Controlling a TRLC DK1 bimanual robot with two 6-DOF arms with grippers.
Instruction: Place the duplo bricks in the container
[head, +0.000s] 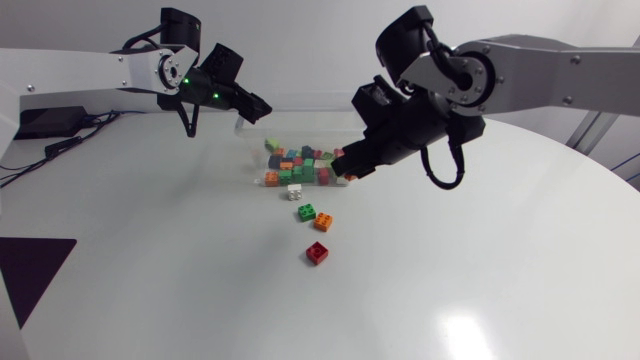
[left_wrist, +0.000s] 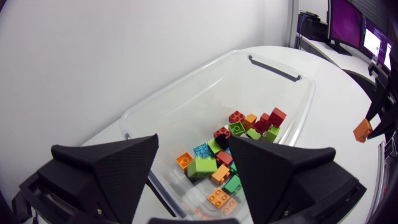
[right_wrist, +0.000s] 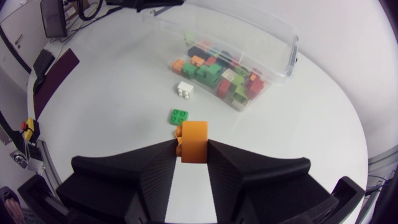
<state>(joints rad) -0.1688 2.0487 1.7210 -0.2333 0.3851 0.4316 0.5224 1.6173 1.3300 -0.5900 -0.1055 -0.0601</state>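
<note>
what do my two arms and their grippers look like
Both arms have silver-grey links with black joints. The left arm shows two small green lights near its wrist; the right arm has a looping black cable under its wrist. The left gripper and right gripper are matte black, each with two broad wedge-shaped fingers.

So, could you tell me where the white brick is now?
On the table near the middle of the head view, the white brick sits between the clear container and the green brick.

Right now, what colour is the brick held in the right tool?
Orange. The brick shows best in the right wrist view, gripped by the right tool.
</note>
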